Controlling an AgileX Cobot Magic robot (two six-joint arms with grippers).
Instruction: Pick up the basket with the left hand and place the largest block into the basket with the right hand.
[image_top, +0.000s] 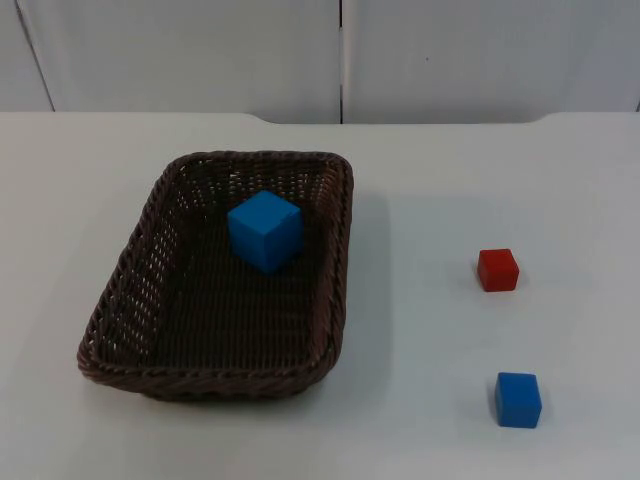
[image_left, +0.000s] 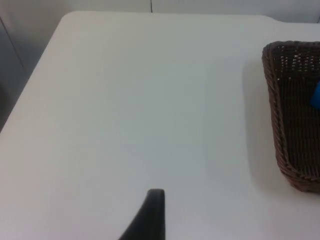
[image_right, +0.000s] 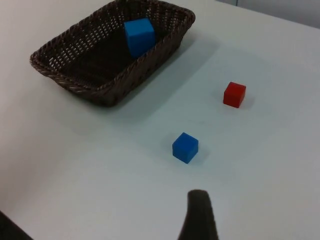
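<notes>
Basket (image_top: 130, 300) of dark brown wicker was seen resting flat on the white desk (image_top: 430, 180), in its left half and nearer the far edge than the near one, with its long sides running from front to back. Inside it, toward the far end, the large blue block (image_top: 265, 231) was seated on the woven floor, close to the far wall and turned at a slight angle. On the right half of the desk the small blue block (image_top: 518, 399) was found near the front edge, and the small red block (image_top: 498, 270) lay farther back, apart from it and well apart from the basket.

Of the left gripper, one black fingertip (image_left: 150, 215) was seen above bare desk to the left of the basket. Of the right gripper, one black fingertip (image_right: 199, 216) was seen above the desk, with the small blue block just ahead of it. Whether either pair of fingers stood apart or together could not be told.
</notes>
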